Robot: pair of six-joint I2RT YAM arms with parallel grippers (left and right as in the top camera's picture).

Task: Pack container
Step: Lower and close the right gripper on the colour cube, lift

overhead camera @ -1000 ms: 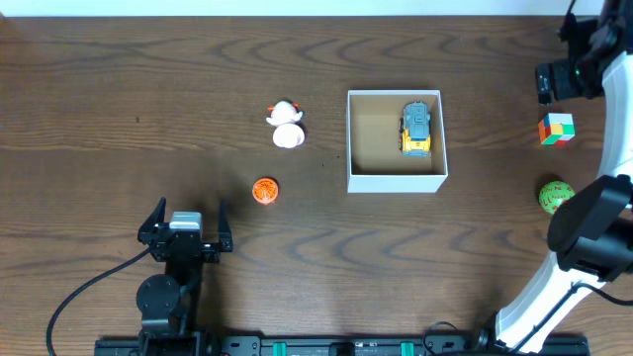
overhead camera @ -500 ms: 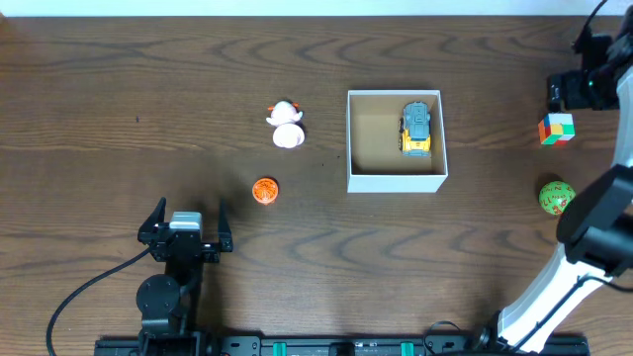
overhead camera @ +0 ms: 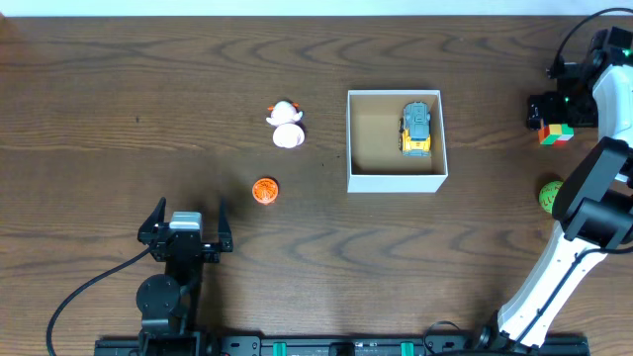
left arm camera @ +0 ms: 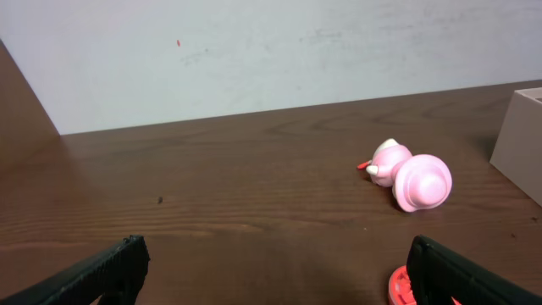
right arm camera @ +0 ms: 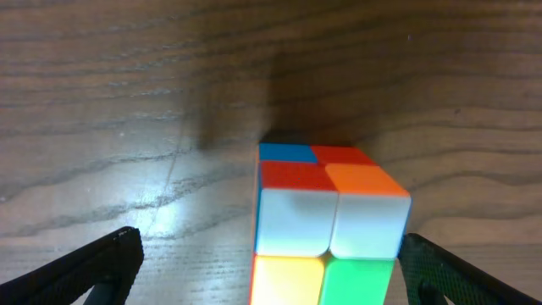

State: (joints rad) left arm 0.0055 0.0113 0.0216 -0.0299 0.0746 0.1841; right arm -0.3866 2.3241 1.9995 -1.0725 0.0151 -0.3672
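Observation:
The container (overhead camera: 396, 181), a square white-walled box with a brown inside, stands right of the table's middle and holds a yellow and grey toy truck (overhead camera: 416, 129). My right gripper (overhead camera: 557, 112) is open and low over a multicoloured cube (overhead camera: 558, 136) at the far right. In the right wrist view the cube (right arm camera: 326, 212) sits between the spread fingers (right arm camera: 271, 271), close to the right one. My left gripper (overhead camera: 188, 225) is open and empty near the front left, as the left wrist view (left arm camera: 275, 275) also shows.
A pink and white figure (overhead camera: 286, 126) lies left of the container and also shows in the left wrist view (left arm camera: 406, 174). An orange disc (overhead camera: 265, 190) lies nearer the left gripper. A green ball (overhead camera: 549, 195) is partly hidden by the right arm.
My right gripper has moved from the back right corner towards the cube and come down over it. The left arm and the toys have not moved.

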